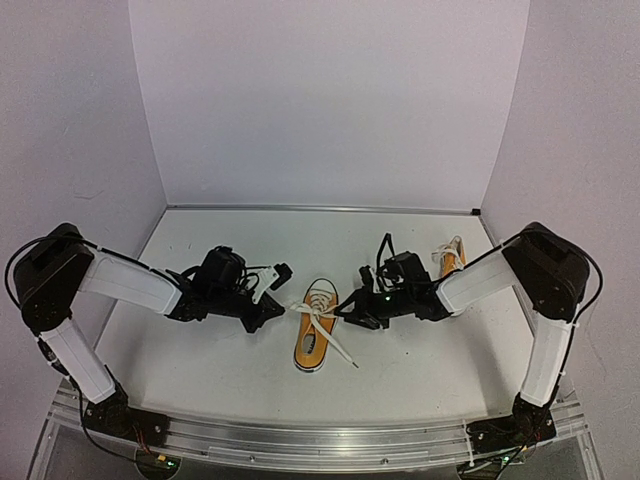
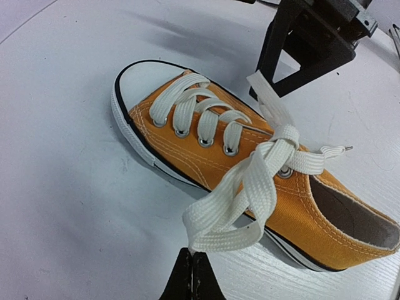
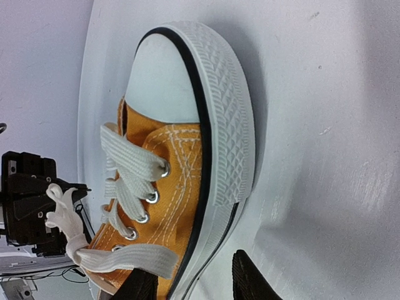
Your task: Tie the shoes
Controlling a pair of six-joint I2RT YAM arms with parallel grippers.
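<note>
One of the shoes (image 1: 313,338), orange-yellow with a white sole, toe cap and laces, lies mid-table with its toe pointing away. My left gripper (image 1: 283,309) sits at its left side, shut on a folded loop of white lace (image 2: 240,209); in the left wrist view the closed tips (image 2: 191,253) pinch the fold. My right gripper (image 1: 347,314) is at the shoe's right side. Its jaws (image 3: 190,269) stand apart, straddling the sole's edge (image 3: 219,187), and a flat lace end (image 3: 125,259) lies over the left finger. The other shoe (image 1: 450,259) shows partly behind the right arm.
White walls enclose the table on three sides. A loose lace end (image 1: 343,352) trails from the middle shoe toward the near edge. A metal rail (image 1: 320,440) with both arm bases runs along the front.
</note>
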